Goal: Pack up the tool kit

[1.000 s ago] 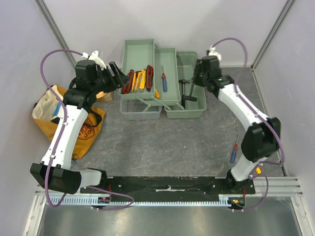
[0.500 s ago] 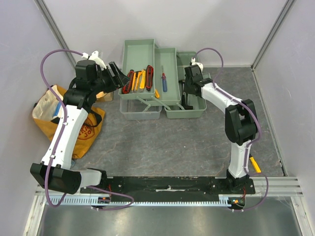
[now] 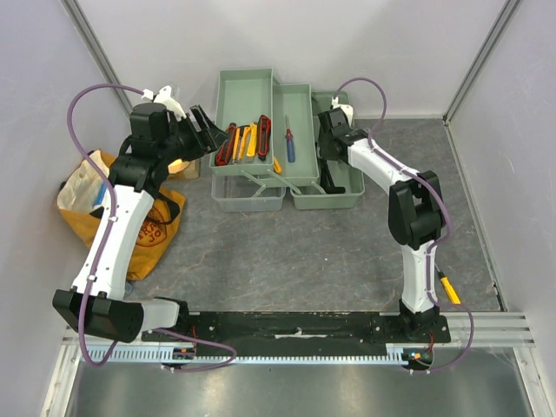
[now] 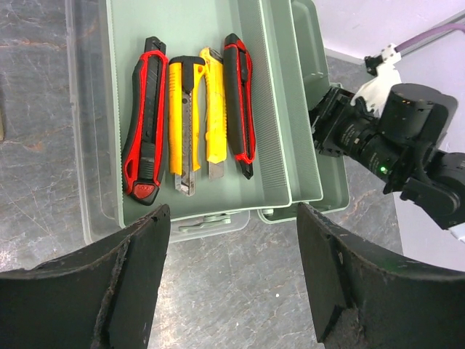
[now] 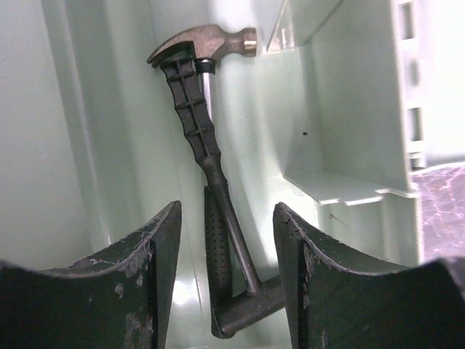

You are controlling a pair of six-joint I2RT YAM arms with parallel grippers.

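The counter [image 3: 304, 252] was a grey sheet, veined and mottled like stone, boxed in by plain pale walls [image 3: 347, 43] with metal posts at the far corners. At its far middle stood the toolbox [image 3: 243, 91], smooth sage-green moulded plastic, its rectangular trays spread open in steps. Four knives [image 4: 189, 123] lay side by side in the left tray (two red-and-black, two yellow), chunky and slab-shaped, beside a finely ribbed side wall. A slim blue-handled screwdriver [image 3: 289, 139] lay in the middle tray. In the deep right bin a hammer [image 5: 196, 94] with a ribbed black grip and black head crossed a second one with a dull claw head and dimpled grip. The right tool [image 5: 227, 207] hung over them, jaws apart, gripping nothing. The left tool [image 4: 232, 211] hovered by the box's left side, jaws wide and empty. A slumped yellow cloth bag [image 3: 95, 204] lay by the left wall.
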